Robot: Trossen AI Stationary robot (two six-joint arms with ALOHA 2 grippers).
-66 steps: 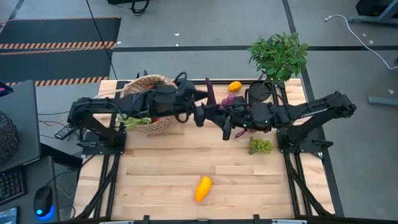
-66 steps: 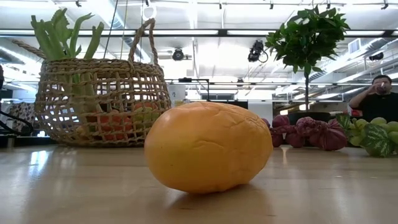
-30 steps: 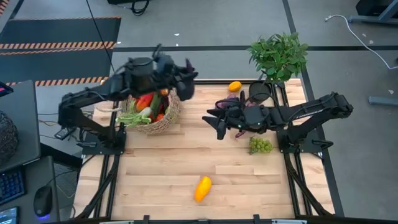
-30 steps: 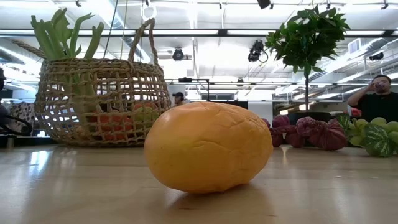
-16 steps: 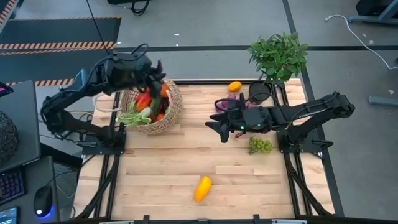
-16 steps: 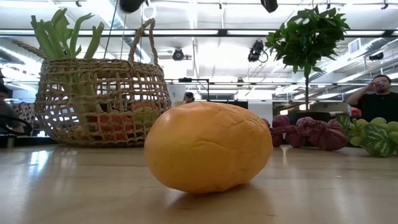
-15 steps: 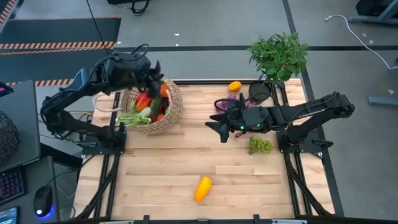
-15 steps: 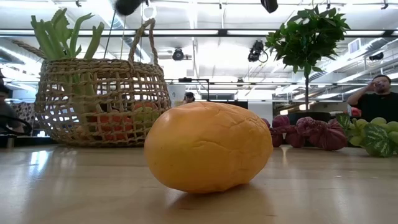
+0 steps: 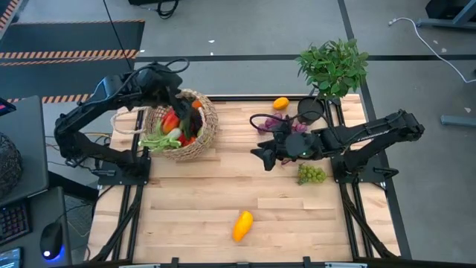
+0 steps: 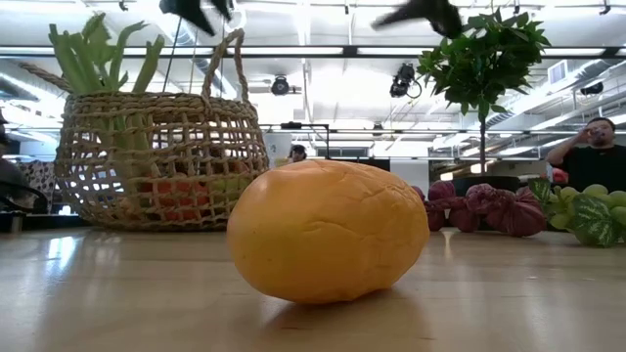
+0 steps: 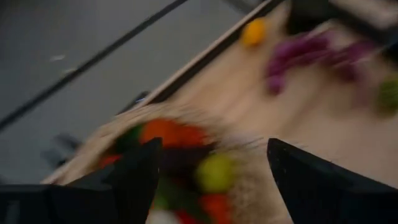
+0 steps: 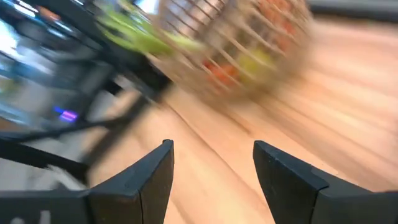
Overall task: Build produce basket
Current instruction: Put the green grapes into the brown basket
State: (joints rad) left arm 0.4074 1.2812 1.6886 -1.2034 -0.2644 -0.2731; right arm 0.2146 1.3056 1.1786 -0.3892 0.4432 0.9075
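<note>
The tan woven basket (image 9: 181, 128) stands at the table's far left on its base, holding red, orange and green produce and a leek (image 10: 103, 59). My left gripper (image 9: 181, 97) hangs over the basket's far rim, tipped down. It is open, with nothing between its fingers (image 11: 214, 180). My right gripper (image 9: 262, 158) hovers open above mid-table, beside the purple grapes (image 9: 286, 123), and is empty in the right wrist view (image 12: 211, 180). On the boards lie an orange (image 9: 280, 103), green grapes (image 9: 312, 174) and a yellow-orange fruit (image 9: 242, 225).
A leafy potted plant (image 9: 333, 67) and a small black pot (image 9: 309, 110) stand at the far right edge. In the low view the yellow-orange fruit (image 10: 328, 230) fills the foreground. Bare boards (image 9: 193, 201) lie between the basket and the near edge.
My left gripper has swung from the right of the basket toward the table's left, to above the basket's far rim, and has tipped downward. My right gripper has tipped down a little and shows lower in the low view.
</note>
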